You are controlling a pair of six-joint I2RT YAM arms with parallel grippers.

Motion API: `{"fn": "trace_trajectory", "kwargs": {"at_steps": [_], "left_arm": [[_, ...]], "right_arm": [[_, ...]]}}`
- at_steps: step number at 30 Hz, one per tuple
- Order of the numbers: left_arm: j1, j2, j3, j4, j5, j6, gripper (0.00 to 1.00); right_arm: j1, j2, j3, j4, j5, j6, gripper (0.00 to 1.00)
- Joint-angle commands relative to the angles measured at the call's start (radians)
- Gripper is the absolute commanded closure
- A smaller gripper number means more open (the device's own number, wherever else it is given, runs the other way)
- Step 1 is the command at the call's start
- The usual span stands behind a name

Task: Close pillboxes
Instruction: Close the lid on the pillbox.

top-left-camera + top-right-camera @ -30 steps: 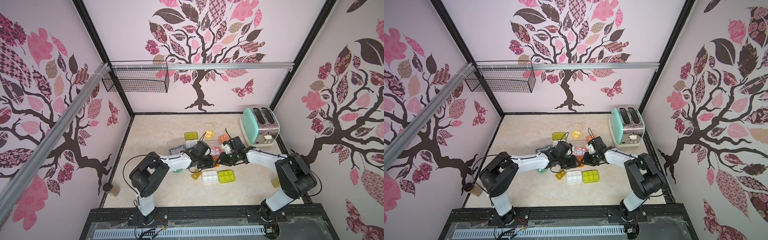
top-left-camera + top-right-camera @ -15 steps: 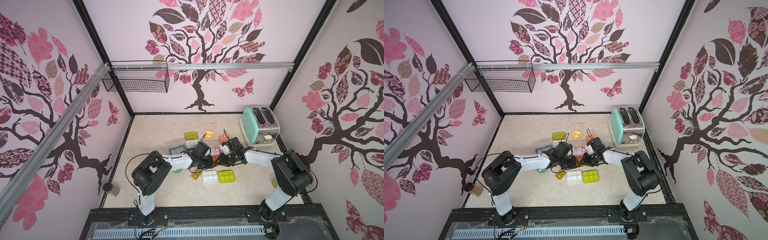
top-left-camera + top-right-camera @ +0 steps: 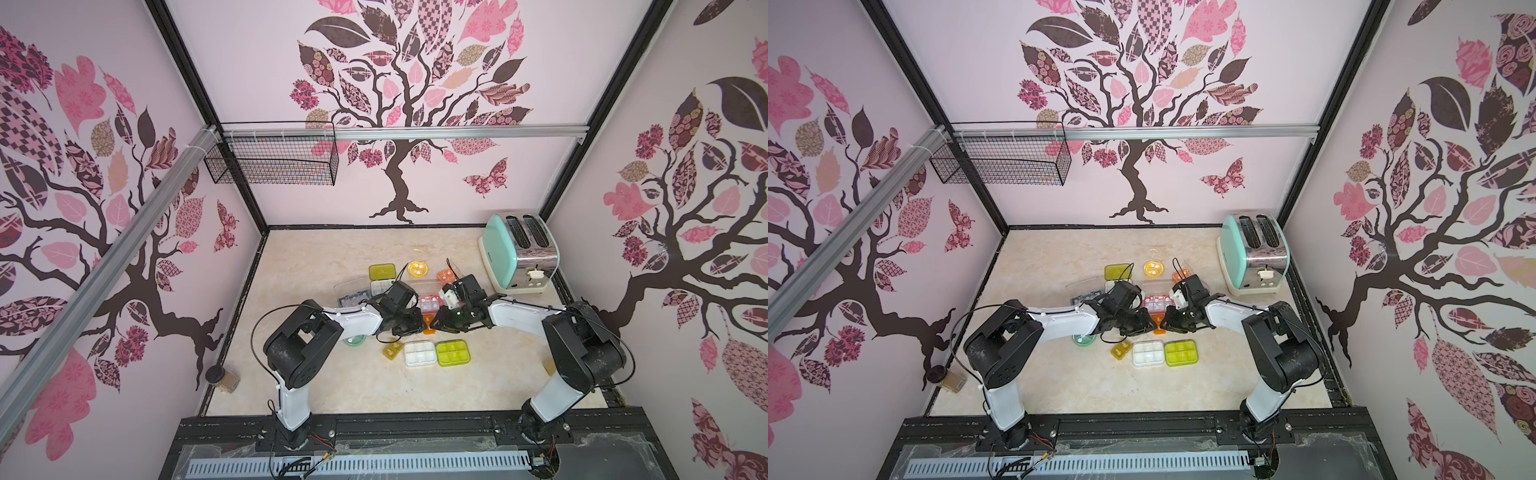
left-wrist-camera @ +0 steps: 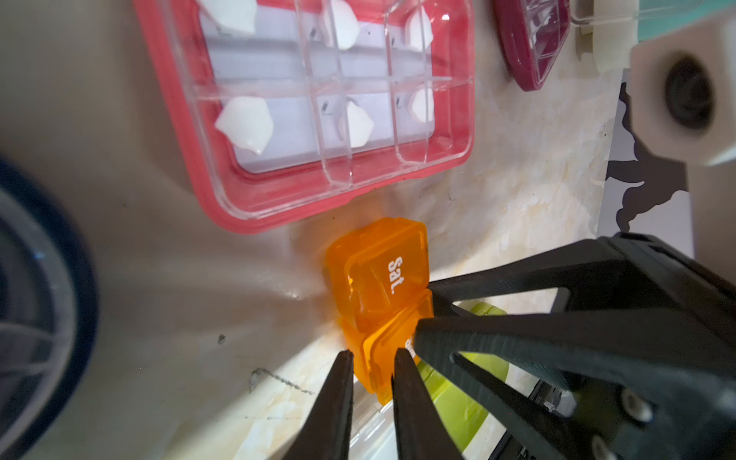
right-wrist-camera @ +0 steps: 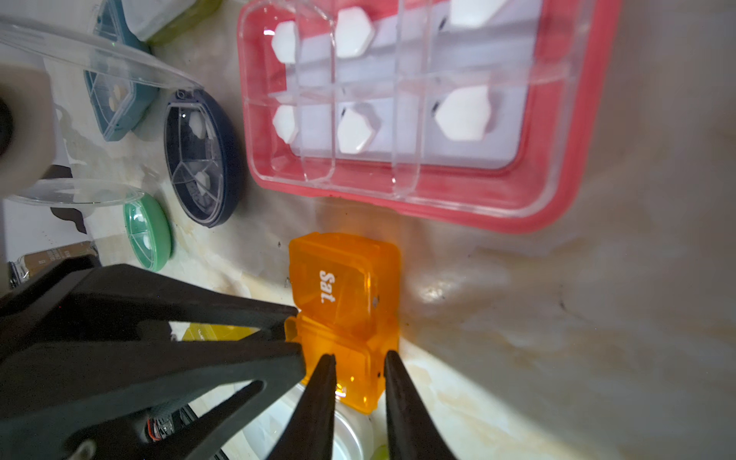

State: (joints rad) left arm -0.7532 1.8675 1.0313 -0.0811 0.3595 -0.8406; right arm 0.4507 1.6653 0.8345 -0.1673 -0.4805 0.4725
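Pinching the orange box [image 4: 378, 271], mid-desk just beside the red box [image 4: 255, 221], with left tool [image 4: 373, 352] and right tool [image 5: 359, 354], both nearly closed on one end. Next, probably pressing its lid flat.

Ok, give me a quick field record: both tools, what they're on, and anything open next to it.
Left tool: jaws either side of one end of the orange pillbox, appears pinched
Right tool: on that same end, reaching in from the opposite side, appears pinched
Orange pillbox: lying flat, "Sat" end free; lid state unclear
Pink pillbox: just beyond the "Sat" end, looks open, white pills showing
Blue pillbox: clear lid raised over it
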Motion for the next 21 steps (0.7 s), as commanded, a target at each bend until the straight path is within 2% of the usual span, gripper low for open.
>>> {"fn": "trace_trajectory", "kwargs": {"at_steps": [1, 5, 21], "left_arm": [[0.003, 0.034, 0.002, 0.012, -0.017, 0.009, 0.75], [0.003, 0.056, 0.001, 0.016, -0.014, 0.01, 0.72], [-0.003, 0.094, -0.014, 0.04, -0.002, -0.005, 0.79]], "right_arm": [[0.007, 0.017, -0.006, -0.003, -0.003, 0.007, 0.75], [0.009, 0.017, -0.003, -0.004, -0.004, 0.007, 0.75], [0.02, 0.03, 0.006, 0.001, -0.006, 0.017, 0.75]]}}
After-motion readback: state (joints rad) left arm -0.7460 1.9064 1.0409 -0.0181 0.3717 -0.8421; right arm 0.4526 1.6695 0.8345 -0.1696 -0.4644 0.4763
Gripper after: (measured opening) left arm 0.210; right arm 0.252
